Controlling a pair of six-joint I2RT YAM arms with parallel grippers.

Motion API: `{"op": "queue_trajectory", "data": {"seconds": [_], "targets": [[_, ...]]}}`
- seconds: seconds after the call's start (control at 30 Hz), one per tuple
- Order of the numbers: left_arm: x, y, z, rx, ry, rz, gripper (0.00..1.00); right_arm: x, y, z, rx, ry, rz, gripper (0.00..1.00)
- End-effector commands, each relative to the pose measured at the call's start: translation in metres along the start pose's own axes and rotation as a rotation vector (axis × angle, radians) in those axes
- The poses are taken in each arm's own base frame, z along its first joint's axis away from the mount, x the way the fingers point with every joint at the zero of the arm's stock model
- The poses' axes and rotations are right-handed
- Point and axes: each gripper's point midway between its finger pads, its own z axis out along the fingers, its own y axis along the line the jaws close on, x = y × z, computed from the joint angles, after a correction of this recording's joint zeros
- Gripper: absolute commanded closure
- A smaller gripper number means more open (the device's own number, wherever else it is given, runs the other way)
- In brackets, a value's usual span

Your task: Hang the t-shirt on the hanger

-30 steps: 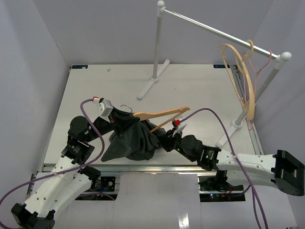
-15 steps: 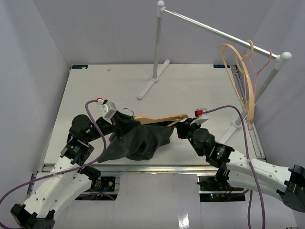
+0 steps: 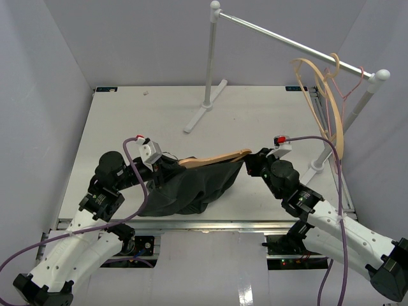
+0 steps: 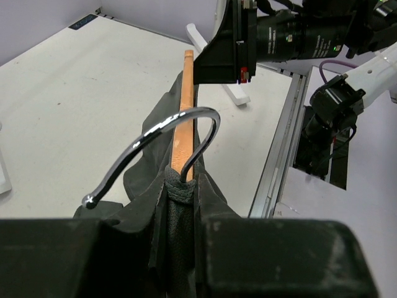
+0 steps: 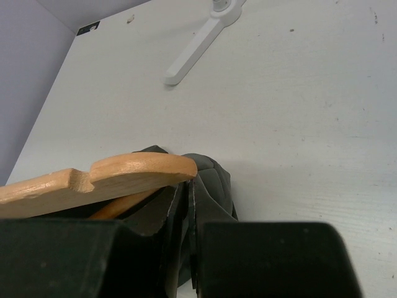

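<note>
The tan wooden hanger lies across the table's middle, its right arm outside the dark t-shirt. My left gripper is shut on the t-shirt's collar at the base of the metal hook, with the wooden arm running away from it. At the hanger's right tip, my right gripper is shut on a fold of t-shirt fabric just under the wood. The lower part of the hanger is hidden under the cloth.
A white garment rack stands behind, one foot at the centre back and the other close to my right arm. Spare tan hangers and a thin pink hanger hang from its rail at the right. The table's near edge runs just below the t-shirt.
My right gripper has swung right and back from the shirt's middle to the hanger's right tip, shutting on fabric and drawing it along the arm. The left gripper shifted slightly down.
</note>
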Motion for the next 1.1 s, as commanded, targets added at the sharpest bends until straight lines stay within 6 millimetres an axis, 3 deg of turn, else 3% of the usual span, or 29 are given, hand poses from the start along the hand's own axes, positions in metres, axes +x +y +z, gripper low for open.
{"op": "queue_trajectory", "data": {"seconds": [0.0, 0.33, 0.57, 0.7, 1.07], "targets": [[-0.021, -0.014, -0.012, 0.044, -0.039, 0.113, 1.0, -0.026, -0.03, 0.0, 0.144, -0.064, -0.019, 0.92], [-0.024, -0.024, -0.016, 0.09, -0.032, 0.132, 1.0, -0.037, -0.056, 0.003, 0.208, -0.077, -0.008, 0.92], [-0.022, -0.03, -0.016, 0.129, 0.0, 0.123, 1.0, -0.063, -0.064, 0.0, 0.233, -0.122, 0.0, 0.92], [-0.016, -0.021, -0.012, 0.095, 0.032, 0.109, 1.0, -0.074, -0.061, -0.003, 0.232, -0.145, -0.009, 0.92], [-0.014, 0.016, -0.011, -0.083, 0.067, 0.17, 1.0, -0.085, -0.077, -0.011, 0.346, -0.135, -0.099, 0.92]]}}
